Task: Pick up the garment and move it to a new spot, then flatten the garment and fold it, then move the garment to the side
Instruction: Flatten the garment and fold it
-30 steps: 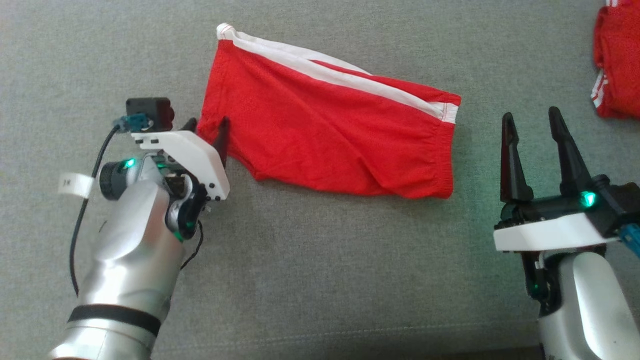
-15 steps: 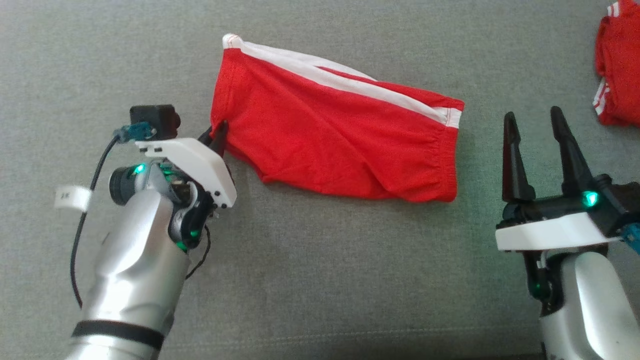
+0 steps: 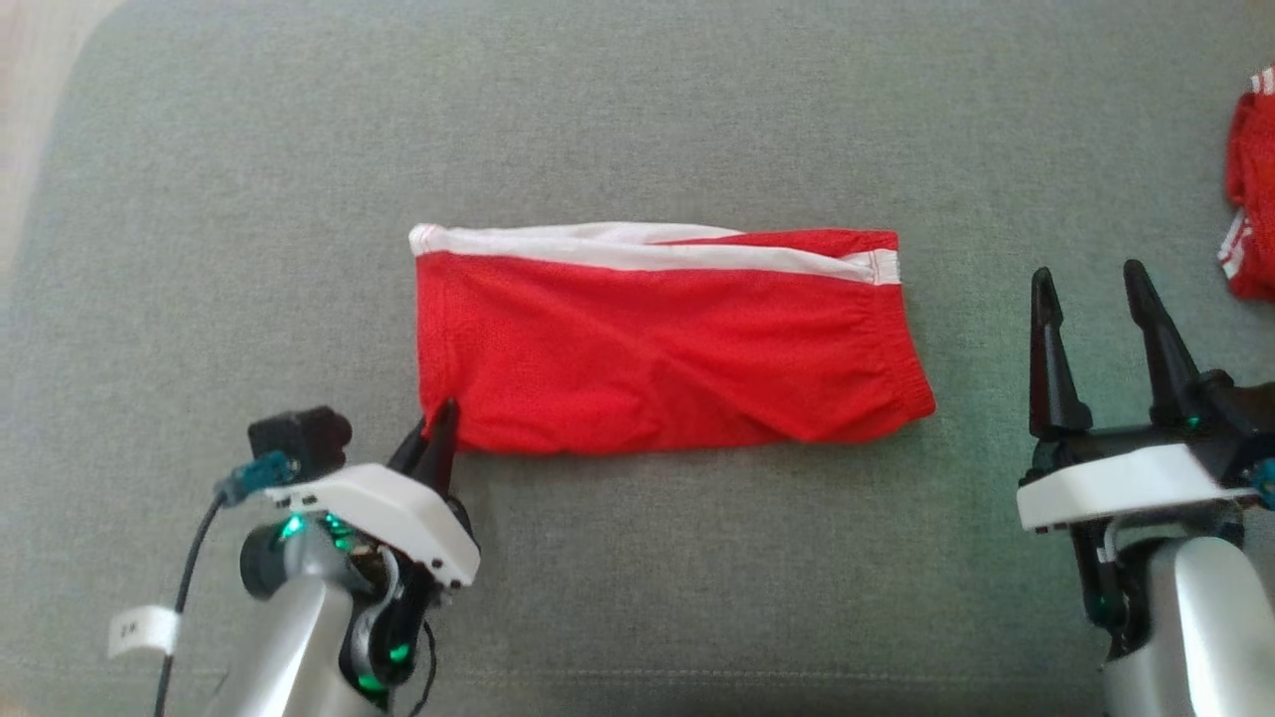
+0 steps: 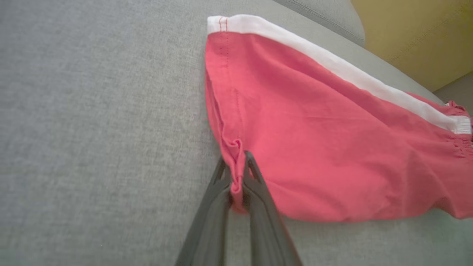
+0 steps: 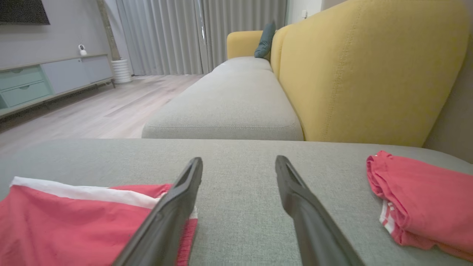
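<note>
The garment (image 3: 657,349) is bright red mesh with a white stripe along its far edge, lying flat and roughly level across the grey cushion (image 3: 637,129). My left gripper (image 3: 438,423) is shut on its near-left corner. In the left wrist view the red cloth (image 4: 325,140) bunches between the closed fingers of the left gripper (image 4: 236,162). My right gripper (image 3: 1091,284) stands open just right of the garment's elastic end, holding nothing. In the right wrist view the open right gripper (image 5: 238,166) points over the cushion, with the garment (image 5: 74,218) at lower left.
A second red piece with white stripes (image 3: 1253,219) lies folded at the cushion's far right (image 5: 421,199). A yellow sofa backrest (image 5: 362,70) rises behind the cushion. Wooden floor (image 3: 20,60) shows past the cushion's left corner.
My left gripper shut on the garment's near-left corner and drew it toward me, swinging the garment from slanted to level. The head camera shifted too. My right gripper stayed open.
</note>
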### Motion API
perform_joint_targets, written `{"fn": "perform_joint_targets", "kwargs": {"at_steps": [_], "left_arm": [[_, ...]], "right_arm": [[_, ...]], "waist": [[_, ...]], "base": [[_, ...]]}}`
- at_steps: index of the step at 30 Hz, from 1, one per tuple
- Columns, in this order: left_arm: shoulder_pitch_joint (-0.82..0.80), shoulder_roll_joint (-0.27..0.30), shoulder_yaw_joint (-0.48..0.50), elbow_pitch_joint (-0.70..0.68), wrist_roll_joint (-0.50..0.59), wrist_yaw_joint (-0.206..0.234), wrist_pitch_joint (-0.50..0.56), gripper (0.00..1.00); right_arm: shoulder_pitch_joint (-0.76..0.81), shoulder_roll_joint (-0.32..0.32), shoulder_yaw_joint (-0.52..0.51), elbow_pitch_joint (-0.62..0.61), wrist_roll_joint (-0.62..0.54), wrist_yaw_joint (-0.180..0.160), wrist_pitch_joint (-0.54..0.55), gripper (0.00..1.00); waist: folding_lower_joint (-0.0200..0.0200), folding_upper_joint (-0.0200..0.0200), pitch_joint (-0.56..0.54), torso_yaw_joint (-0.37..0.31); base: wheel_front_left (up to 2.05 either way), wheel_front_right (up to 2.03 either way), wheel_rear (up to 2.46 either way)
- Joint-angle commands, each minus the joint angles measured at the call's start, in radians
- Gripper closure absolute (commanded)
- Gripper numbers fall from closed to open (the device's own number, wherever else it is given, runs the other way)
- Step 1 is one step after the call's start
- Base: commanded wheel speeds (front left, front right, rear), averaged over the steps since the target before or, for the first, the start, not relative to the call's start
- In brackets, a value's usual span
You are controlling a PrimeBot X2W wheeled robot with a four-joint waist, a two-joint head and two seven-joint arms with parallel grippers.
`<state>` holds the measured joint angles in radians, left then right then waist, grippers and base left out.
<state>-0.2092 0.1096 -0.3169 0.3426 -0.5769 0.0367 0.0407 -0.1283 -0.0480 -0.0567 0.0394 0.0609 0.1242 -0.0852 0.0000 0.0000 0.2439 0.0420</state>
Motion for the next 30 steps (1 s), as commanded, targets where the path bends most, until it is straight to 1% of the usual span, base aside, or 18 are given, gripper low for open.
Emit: {"fn": "perform_joint_targets", "kwargs": {"at_steps": [1, 5, 6, 7, 8, 9, 14, 19, 26, 30], "left_arm": [[-0.030, 0.011, 0.036, -0.043, -0.005, 0.005, -0.013, 1.00], [-0.011, 0.004, 0.038, -0.078, -0.007, 0.012, -0.043, 1.00], [-0.009, 0.005, 0.037, -0.080, -0.002, 0.015, -0.050, 0.80], [-0.008, 0.006, 0.036, -0.083, 0.004, 0.016, -0.061, 0.56], [-0.007, 0.008, 0.036, -0.085, 0.010, 0.017, -0.073, 0.08], [-0.007, 0.010, 0.036, -0.087, 0.016, 0.018, -0.087, 0.00], [-0.006, 0.024, 0.036, -0.106, 0.062, 0.026, -0.181, 0.00], [0.022, 0.043, 0.036, -0.143, 0.117, 0.039, -0.265, 0.00], [0.124, 0.044, 0.044, -0.195, 0.161, 0.070, -0.296, 0.00], [0.174, 0.034, 0.049, -0.217, 0.164, 0.079, -0.299, 0.00]], "right_arm": [[-0.006, -0.002, 0.018, -0.043, -0.003, 0.007, 0.003, 0.00], [-0.009, -0.002, 0.023, -0.048, -0.002, 0.007, 0.026, 0.00], [-0.010, -0.002, 0.025, -0.048, -0.002, 0.007, 0.029, 0.00], [-0.011, -0.002, 0.027, -0.047, -0.002, 0.007, 0.033, 0.00], [-0.011, -0.002, 0.029, -0.045, -0.001, 0.007, 0.035, 0.00], [-0.012, -0.002, 0.030, -0.043, -0.001, 0.007, 0.037, 0.00], [-0.012, -0.002, 0.031, -0.027, 0.000, 0.007, 0.038, 0.00], [-0.005, -0.002, 0.040, 0.009, 0.010, 0.007, 0.041, 0.00], [0.028, -0.002, 0.054, 0.090, 0.044, 0.007, 0.080, 0.00], [0.032, -0.002, 0.060, 0.132, 0.049, 0.007, 0.098, 0.00]], "waist": [[0.0000, 0.0000, -0.002, 0.002], [0.0000, 0.0000, -0.009, 0.001], [0.0000, 0.0000, -0.013, 0.001], [0.0000, 0.0000, -0.016, 0.000], [0.0000, 0.0000, -0.021, -0.001], [0.0000, 0.0000, -0.025, -0.001], [0.0000, 0.0000, -0.063, 0.002], [0.0000, 0.0000, -0.126, 0.004], [0.0000, 0.0000, -0.220, 0.013], [0.0000, 0.0000, -0.248, 0.023]], "base": [[0.00, 0.00, 0.00], [0.00, 0.00, 0.00], [0.00, 0.00, 0.00], [0.00, 0.00, 0.00], [0.00, 0.00, 0.00], [0.00, 0.00, 0.00], [0.00, 0.00, 0.00], [0.00, 0.00, 0.00], [0.00, 0.00, 0.00], [0.00, 0.00, 0.00]]}}
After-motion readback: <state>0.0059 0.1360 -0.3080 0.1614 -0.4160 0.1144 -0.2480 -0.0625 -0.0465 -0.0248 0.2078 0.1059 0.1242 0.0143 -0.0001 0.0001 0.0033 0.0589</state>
